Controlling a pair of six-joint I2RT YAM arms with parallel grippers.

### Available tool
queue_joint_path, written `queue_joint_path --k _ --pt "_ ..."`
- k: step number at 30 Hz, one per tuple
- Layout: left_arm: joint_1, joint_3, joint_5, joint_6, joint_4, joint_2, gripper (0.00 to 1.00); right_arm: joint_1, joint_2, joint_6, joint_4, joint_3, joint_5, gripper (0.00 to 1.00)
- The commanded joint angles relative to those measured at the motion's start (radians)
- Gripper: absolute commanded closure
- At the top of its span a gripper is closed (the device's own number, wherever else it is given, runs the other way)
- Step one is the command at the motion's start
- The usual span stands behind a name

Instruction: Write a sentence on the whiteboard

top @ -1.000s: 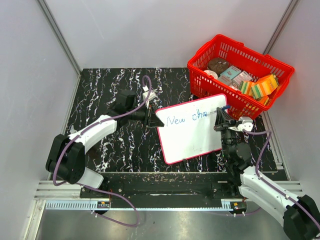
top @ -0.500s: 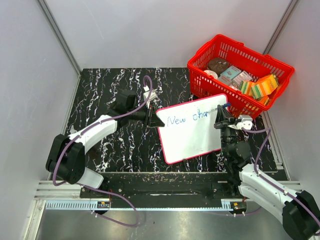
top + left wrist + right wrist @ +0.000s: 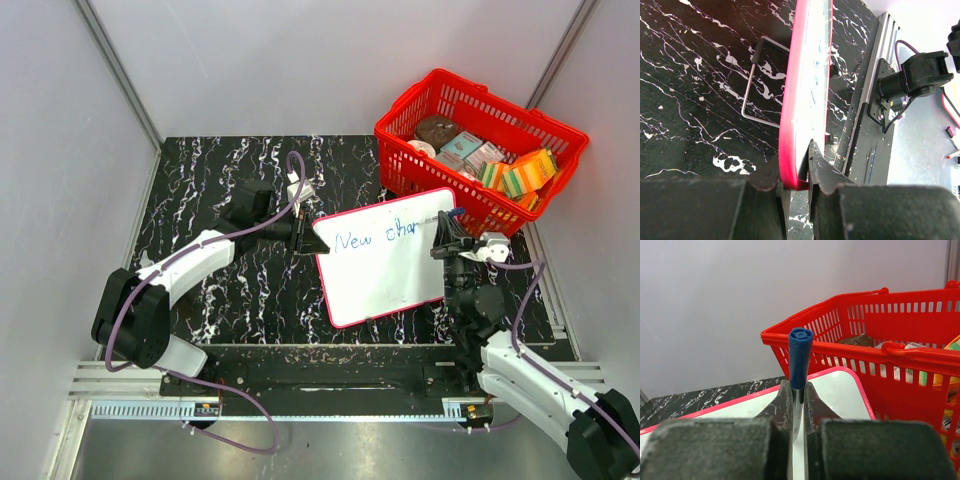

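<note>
Left jaws pinching whiteboard (image 3: pixel 385 270), right jaws gripping marker (image 3: pixel 800 357)

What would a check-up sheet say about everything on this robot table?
Surface: black table with white veins.
Job's things: whiteboard lies skewed, its far corner by the basket; sentence in blue, "New" plus an unfinished second word; blue marker over the board.
Clutter: red basket at the far right, holding boxes.
Claws: left claw shut on the whiteboard's red rim; right claw shut on the marker.
Cables: purple cables run along both arms, none across the board.
Surroundings: pale walls, metal frame posts; pens and a red-edged item beyond the table.
</note>
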Motion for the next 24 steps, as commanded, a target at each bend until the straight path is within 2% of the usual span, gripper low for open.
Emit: queue_joint_path --k 1,18,24 --pt "-0.024 -0.035 -0.227 0.244 -0.12 0.046 1.0 -0.003 -0.044 0.018 -0.027 -0.012 0.042 1.0" --pt "-0.024 -0.038 -0.23 0.245 -0.121 0.049 1.0 -0.003 -0.093 0.038 -0.046 -0.016 0.001 1.0" --pt "-0.024 -0.037 -0.232 0.247 -0.121 0.051 1.0 -0.004 -0.046 0.025 -0.002 0.003 -0.005 1.0"
